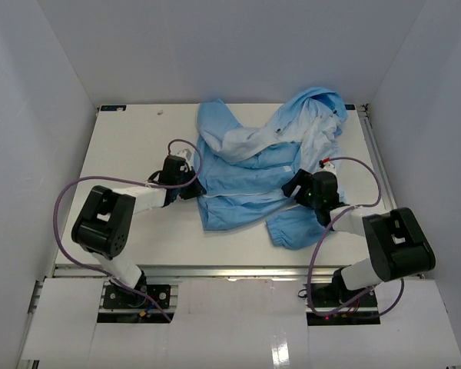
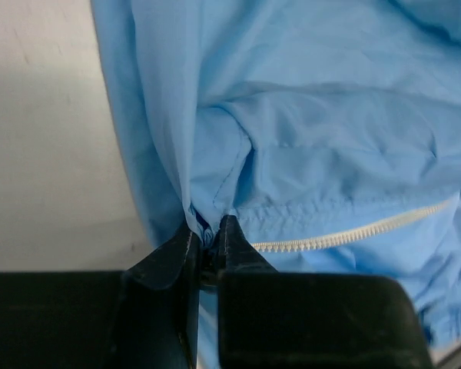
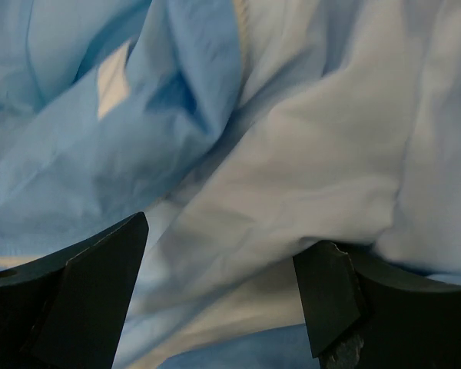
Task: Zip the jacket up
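Nearest to us, in the left wrist view, the left fingers are pinched together on a thin fold of the jacket. They grip it at the cloth's edge, right beside bare worktop. Just to the right of that pinch we see a pale zipper strip running across the blue fabric toward the right side of the view.

In the right wrist view, the right fingers are spread wide apart and grip nothing. Rumpled jacket cloth fills the space between and beyond them, darker blue on the left and paler, whitish on the right. We cannot tell whether the tips touch the fabric.

From above, we see the jacket lying crumpled on the worktop, spread from the middle toward the far right corner. Its hood sits close to the far edge, and whitish lining shows on the right side. A bunched sleeve end lies toward the near edge, just beside the right arm. The left fingers meet the garment's left edge near the middle of the worktop. The right fingers sit over its right part.
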{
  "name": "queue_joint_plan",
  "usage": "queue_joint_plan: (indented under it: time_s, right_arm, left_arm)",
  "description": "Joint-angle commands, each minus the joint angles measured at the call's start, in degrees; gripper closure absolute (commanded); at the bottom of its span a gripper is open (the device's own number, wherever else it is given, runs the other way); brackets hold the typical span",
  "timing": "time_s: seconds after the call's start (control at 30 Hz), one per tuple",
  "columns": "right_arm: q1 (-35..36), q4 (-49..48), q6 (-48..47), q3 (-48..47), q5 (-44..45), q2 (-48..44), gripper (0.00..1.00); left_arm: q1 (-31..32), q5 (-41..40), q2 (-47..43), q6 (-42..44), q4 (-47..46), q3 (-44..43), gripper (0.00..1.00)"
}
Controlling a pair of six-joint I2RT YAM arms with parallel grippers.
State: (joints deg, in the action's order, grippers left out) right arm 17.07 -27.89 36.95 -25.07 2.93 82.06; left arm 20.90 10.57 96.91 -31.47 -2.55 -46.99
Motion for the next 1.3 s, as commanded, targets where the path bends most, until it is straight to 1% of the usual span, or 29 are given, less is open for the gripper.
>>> queue_joint_plan:
  time_s: [0.0, 0.07, 0.13, 0.23, 0.27, 0.3, 0.33, 0.37, 0.4, 0.47, 0.5, 0.53, 0.57, 0.6, 0.67, 0.73, 0.8, 0.9, 1.03, 1.07, 1.1, 1.13, 1.2, 1.27]
  right_arm:
    - [-8.0, -4.35, -6.74, -9.11, -3.62, 7.99, 0.19]
    - [-11.45, -4.22, -8.55, -13.79, -7.18, 11.37, 0.19]
    - [-12.24, -2.87, -10.72, -19.2, -10.75, 14.14, 0.19]
    - [-12.42, -0.14, -14.11, -24.0, -13.4, 15.68, 0.19]
    - [-12.42, 1.78, -15.03, -25.55, -13.78, 15.73, 0.18]
    - [-12.42, 3.83, -15.87, -25.79, -13.91, 15.34, 0.18]
    - [-12.42, 4.76, -16.28, -25.17, -13.91, 13.86, 0.18]
    - [-12.42, 5.7, -16.52, -24.43, -13.83, 12.29, 0.18]
    - [-12.42, 6.64, -16.4, -23.43, -13.6, 10.59, 0.18]
    - [-12.42, 9.5, -15.82, -21.77, -13.36, 7.78, 0.18]
    - [-12.42, 9.71, -15.57, -21.05, -13.27, 6.38, 0.18]
    - [-12.42, 10.93, -15.38, -20.24, -13.68, 4.36, 0.18]
    - [-12.39, 11.59, -15.14, -19.07, -13.93, 3.97, 0.18]
    - [-12.24, 11.85, -15.0, -16.84, -14.12, 1.51, 0.18]
    - [-12.23, 11.33, -14.07, -13.71, -14.64, -2.66, 0.18]
    - [-11.83, 10.63, -13.36, -8.5, -15.01, -6.48, 0.18]
    - [-10.93, 7.67, -12.36, -4.42, -15.13, -11.81, 0.18]
    - [-5.76, 2.31, -11.91, 0.04, -15.5, -16.26, 0.19]
    - [5.7, -0.76, -11.6, 0.08, -13.36, -16.79, 0.22]
    - [7.53, -2.79, -10.24, 0.74, -13.24, -16.54, 0.23]
    - [9.28, -4.75, -8.85, 1.44, -13.04, -16.28, 0.25]
    - [10.21, -6.46, -7.15, 2.7, -12.31, -15.95, 0.3]
    - [11.15, -12.94, -3.37, 8.57, -11.77, -15.77, 0.39]
    - [12.1, -18.67, 0.33, 13.9, -10.57, -16.3, 0.5]
  left_arm:
    - [2.41, 3.51, -11.67, -3.28, -4.97, 9.45, 1.0]
    - [5.6, 2.04, -16.98, -6.09, -10.14, 14.51, 1.0]
    - [11.49, 0.74, -19.22, -7.53, -10.02, 16.34, 0.99]
    - [17.91, -1.89, -21.52, -9.15, -9.9, 17.26, 0.79]
    - [20.09, -2.34, -22.23, -9.27, -9.37, 17.3, 0.69]
    - [21.12, -2.74, -23.22, -9.37, -8.11, 17.09, 0.56]
    - [21.43, -4.33, -24.51, -8.96, -6.52, 16.68, 0.43]
    - [21.7, -5.71, -25.96, -8.47, -4.58, 16.09, 0.32]
    - [21.88, -6.72, -27.72, -7.83, -2.01, 15.15, 0.27]
    - [22.08, -13.04, -29.7, -3.54, 6.96, 12.05, 0.22]
    - [22.12, -14.01, -29.9, -1.8, 7.74, 10.06, 0.22]
    - [22.38, -14.7, -29.65, -0.24, 12.19, 6.52, 0.24]
    - [22.67, -15.37, -29.46, 1.27, 14.29, 4.79, 0.27]
    - [23.15, -16.29, -29.12, 3.22, 16.93, 3.28, 0.28]
    - [24.64, -17.86, -27.38, 5.41, 19.5, -0.97, 0.31]
    - [25.94, -20.93, -24.95, 8.17, 23.99, -5.14, 0.31]
    - [27.14, -20.98, -21.35, 12.92, 25.23, -9.46, 0.32]
    - [27.48, -18.48, -16.95, 18.43, 26.66, -13.27, 0.38]
    - [27.63, -16.78, -12.16, 22.96, 29.56, -16.77, 0.38]
    - [27.67, -16.61, -11.16, 23.83, 30.14, -17.44, 0.37]
    - [27.71, -16.45, -10.22, 24.64, 30.66, -18.03, 0.36]
    - [27.7, -16.24, -9.75, 25.06, 30.63, -18.03, 0.36]
    - [27.64, -15.46, -8.46, 26.75, 29.85, -17.71, 0.37]
    - [27.84, -15.0, -6.6, 27.91, 28.7, -17.16, 0.38]
